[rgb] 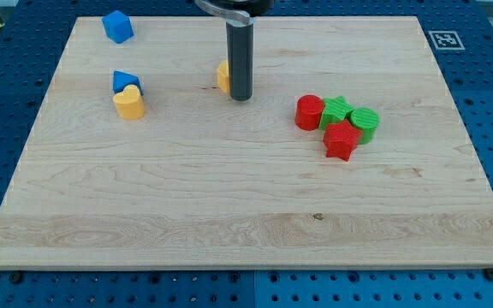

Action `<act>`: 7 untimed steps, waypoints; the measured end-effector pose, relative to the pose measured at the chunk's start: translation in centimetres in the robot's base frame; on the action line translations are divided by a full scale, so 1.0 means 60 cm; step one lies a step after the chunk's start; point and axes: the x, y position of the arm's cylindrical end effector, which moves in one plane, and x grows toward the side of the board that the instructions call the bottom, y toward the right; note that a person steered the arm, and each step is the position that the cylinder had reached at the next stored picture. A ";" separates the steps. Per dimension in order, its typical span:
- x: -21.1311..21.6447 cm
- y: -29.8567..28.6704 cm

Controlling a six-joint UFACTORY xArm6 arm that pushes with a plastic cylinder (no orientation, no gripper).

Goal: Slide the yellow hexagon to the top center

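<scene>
The yellow hexagon (222,76) lies on the wooden board just above the middle, mostly hidden behind my rod. My tip (240,97) rests on the board right against the hexagon's right side, slightly below it. Only the hexagon's left edge shows.
A blue block (117,26) lies at the top left. A blue triangle-like block (126,81) touches a yellow heart (129,103) at the left. At the right, a red cylinder (309,112), a green star (335,112), a green cylinder (365,123) and a red star-like block (341,141) cluster together.
</scene>
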 end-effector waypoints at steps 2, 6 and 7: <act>0.003 -0.039; -0.053 0.032; -0.052 0.031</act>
